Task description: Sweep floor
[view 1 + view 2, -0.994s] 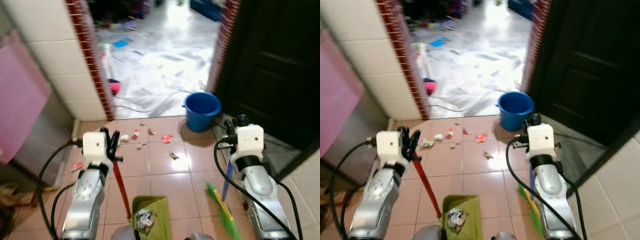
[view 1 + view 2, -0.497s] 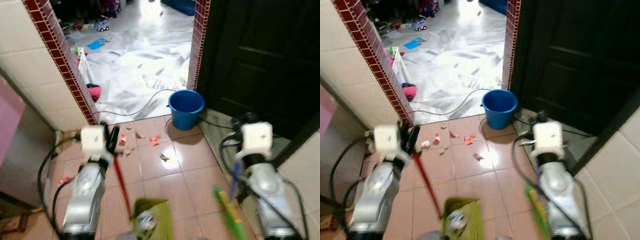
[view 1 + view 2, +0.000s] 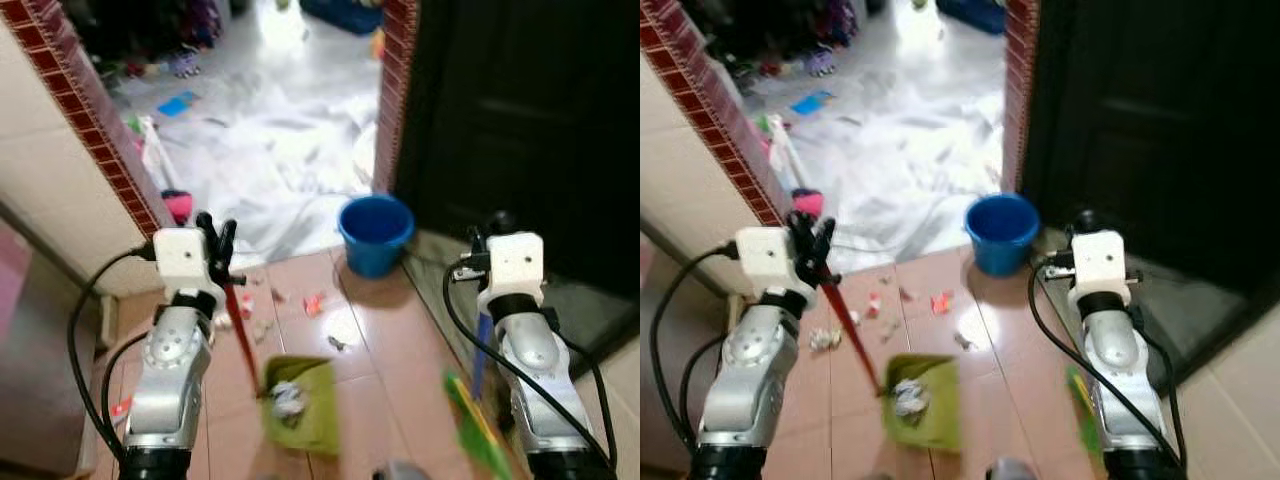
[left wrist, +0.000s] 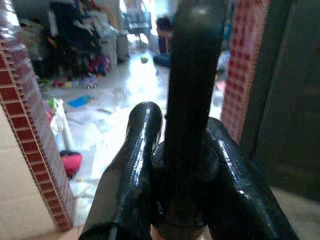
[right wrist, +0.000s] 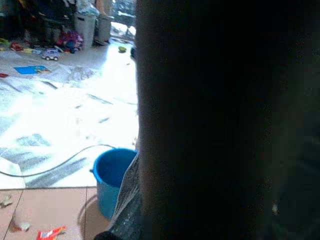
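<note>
The left gripper (image 3: 217, 243), clamping the red-handled dustpan (image 3: 300, 405), is carrying it closer to the scraps (image 3: 312, 304) beside the blue bucket (image 3: 374, 233), while the right gripper (image 3: 487, 240), fingers unreadable, is bringing the broom (image 3: 478, 432).

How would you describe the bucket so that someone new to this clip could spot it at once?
Find the doorway where the reddish floor tiles give way to the pale, littered room beyond. The bucket stands at the foot of the brick-edged doorpost, beside the dark door. It is round, open-topped and solid blue, far larger than the small paper scraps scattered on the tiles near it.
</note>
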### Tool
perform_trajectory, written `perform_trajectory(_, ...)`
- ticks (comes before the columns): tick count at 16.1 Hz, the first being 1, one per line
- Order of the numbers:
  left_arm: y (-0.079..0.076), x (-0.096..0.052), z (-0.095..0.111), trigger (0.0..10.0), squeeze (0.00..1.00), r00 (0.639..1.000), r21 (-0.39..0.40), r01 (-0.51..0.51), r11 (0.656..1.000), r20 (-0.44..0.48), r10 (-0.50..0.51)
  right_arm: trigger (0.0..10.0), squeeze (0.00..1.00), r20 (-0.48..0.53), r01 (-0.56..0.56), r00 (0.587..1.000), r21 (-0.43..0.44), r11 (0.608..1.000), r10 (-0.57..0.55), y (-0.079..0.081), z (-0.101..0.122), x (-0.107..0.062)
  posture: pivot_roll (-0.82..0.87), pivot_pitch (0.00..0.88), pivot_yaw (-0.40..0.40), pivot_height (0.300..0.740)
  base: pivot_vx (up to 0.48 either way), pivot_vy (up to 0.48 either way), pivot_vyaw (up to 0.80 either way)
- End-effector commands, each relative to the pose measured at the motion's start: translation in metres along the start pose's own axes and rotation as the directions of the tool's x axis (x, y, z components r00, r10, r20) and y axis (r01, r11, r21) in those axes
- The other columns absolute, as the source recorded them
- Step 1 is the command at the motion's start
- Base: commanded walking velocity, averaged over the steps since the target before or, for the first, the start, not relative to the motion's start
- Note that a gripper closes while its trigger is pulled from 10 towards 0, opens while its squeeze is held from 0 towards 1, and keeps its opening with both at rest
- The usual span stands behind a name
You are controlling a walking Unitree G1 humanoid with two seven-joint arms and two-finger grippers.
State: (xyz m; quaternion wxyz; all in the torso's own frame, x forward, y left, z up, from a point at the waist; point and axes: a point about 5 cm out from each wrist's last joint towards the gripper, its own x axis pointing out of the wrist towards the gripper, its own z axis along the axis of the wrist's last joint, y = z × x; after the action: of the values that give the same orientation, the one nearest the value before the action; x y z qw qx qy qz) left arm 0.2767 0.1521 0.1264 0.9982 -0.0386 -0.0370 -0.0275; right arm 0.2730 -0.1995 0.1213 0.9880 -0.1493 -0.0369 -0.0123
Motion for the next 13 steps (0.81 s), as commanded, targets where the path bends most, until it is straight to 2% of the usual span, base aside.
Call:
perform_trajectory(1,0.005,0.006,0.022,10.0,0.0,0.996,-0.028,-0.028,0.999,0.088,0.031,10.0,0.0,0.054,-0.027,0.998,0.005,1.0,0.027,0.008,0.012,0.005,-0.08,0.0,0.071,0.74,0.364,0.311,0.0)
perform_trajectory(4,0.005,0.017,0.052,10.0,0.0,0.98,-0.056,-0.053,0.997,0.191,0.063,10.0,0.0,0.048,-0.038,0.998,0.005,0.999,0.037,0.011,0.01,0.005,-0.09,0.0,0.069,0.74,0.364,0.312,0.0)
perform_trajectory(8,0.007,0.031,0.084,10.0,0.0,0.957,-0.086,-0.057,0.995,0.281,0.079,10.0,0.0,0.046,-0.044,0.998,0.005,0.999,0.043,0.013,0.009,0.007,-0.08,0.0,0.07,0.74,0.387,0.224,0.0)
perform_trajectory(13,0.009,0.04,0.105,10.0,0.0,0.934,-0.132,-0.077,0.988,0.337,0.118,10.0,0.0,0.044,-0.063,0.997,0.014,0.998,0.062,0.019,0.009,0.008,-0.08,0.0,0.072,0.74,0.476,0.0,-0.78)
